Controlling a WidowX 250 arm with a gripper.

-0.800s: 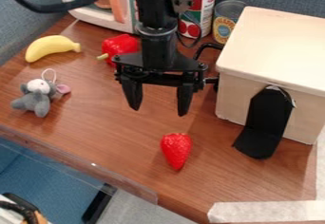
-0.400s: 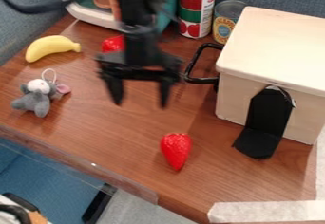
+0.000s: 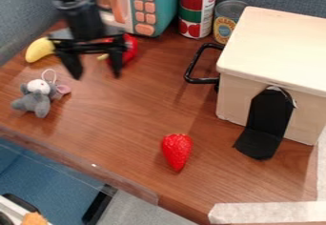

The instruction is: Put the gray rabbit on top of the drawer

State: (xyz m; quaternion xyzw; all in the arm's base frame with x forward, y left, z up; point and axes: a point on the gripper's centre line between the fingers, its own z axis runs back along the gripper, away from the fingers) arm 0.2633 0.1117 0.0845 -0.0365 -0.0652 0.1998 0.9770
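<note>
Camera view: at left on the bench [image 3: 137, 138], the gray rabbit [image 3: 39, 100] is seen, probably light, soft and squashable, best gripped around its body rather than by the thin loop [image 3: 53, 75]. Beside it, the pincer [image 3: 96, 76] is suspended, fingers apart, nothing held. Rightmost, the pale drawer [image 3: 277, 45] is placed.

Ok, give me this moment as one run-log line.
gripper: open, above table | gray rabbit: on table, not gripped | drawer: right side of view | strawberry: on table | rabbit on drawer: not yet
</note>
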